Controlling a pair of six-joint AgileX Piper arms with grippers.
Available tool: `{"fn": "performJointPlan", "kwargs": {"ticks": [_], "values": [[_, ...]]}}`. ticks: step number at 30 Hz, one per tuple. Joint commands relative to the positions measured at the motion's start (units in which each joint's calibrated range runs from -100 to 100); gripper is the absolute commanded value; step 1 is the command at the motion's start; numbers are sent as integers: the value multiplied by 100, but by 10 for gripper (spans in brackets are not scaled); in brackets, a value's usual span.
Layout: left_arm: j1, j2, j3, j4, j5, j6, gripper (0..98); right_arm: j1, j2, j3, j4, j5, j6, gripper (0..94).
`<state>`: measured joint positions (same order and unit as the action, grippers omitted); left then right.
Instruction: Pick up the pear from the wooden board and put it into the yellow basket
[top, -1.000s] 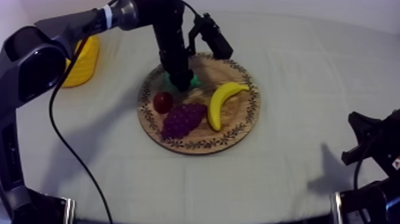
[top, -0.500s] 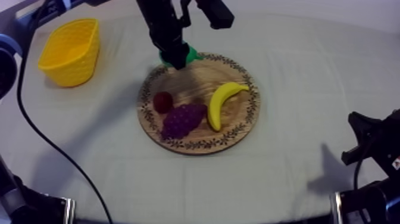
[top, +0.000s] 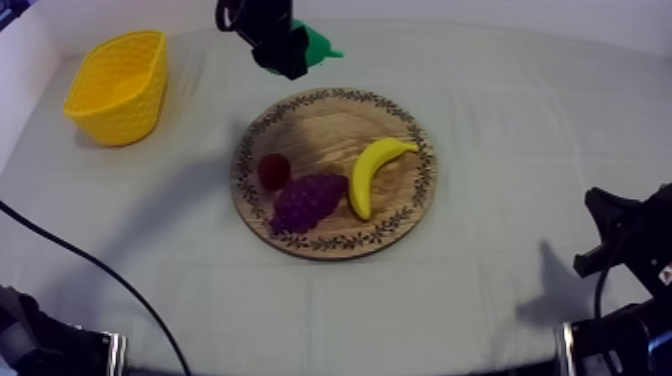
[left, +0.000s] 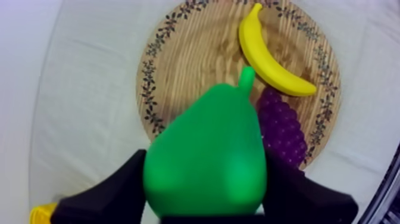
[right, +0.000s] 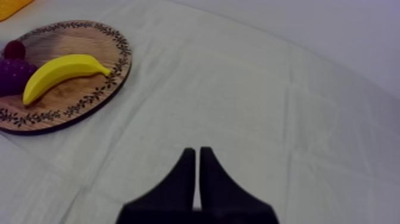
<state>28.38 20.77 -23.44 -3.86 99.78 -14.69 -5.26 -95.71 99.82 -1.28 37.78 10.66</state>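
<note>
The tabletop (top: 500, 280) bears the wooden board (top: 330, 125), which holds just the banana (top: 372, 172), the bunch of grapes (top: 305, 200) and the small red fruit (top: 273, 170). The yellow basket (top: 110, 120) stands well apart at the left, no fruit seen inside. The pear (top: 318, 45) is off the board, clamped in the left jaws above the cloth beyond the board's far rim. The pick looks done; carrying to the basket and releasing remain. The left arm reaches in high, jaws downward. The right jaws lie closed on nothing, low at their side.

No readable text, labels, numbers or signs anywhere.
</note>
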Motion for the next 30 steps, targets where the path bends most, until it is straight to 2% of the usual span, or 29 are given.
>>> {"fn": "performJointPlan", "kwargs": {"ticks": [1,22,30], "values": [[-39,-29,-4,-10,-5,-4,489,-3,-4,-5,-1,4,6,4],[-1234,-585,713,-35,-76,-85,497,-3,-4,-5,-1,4,6,4],[-1758,-678,663,-6,-121,161,492,-3,-4,-5,-1,4,6,4]]}}
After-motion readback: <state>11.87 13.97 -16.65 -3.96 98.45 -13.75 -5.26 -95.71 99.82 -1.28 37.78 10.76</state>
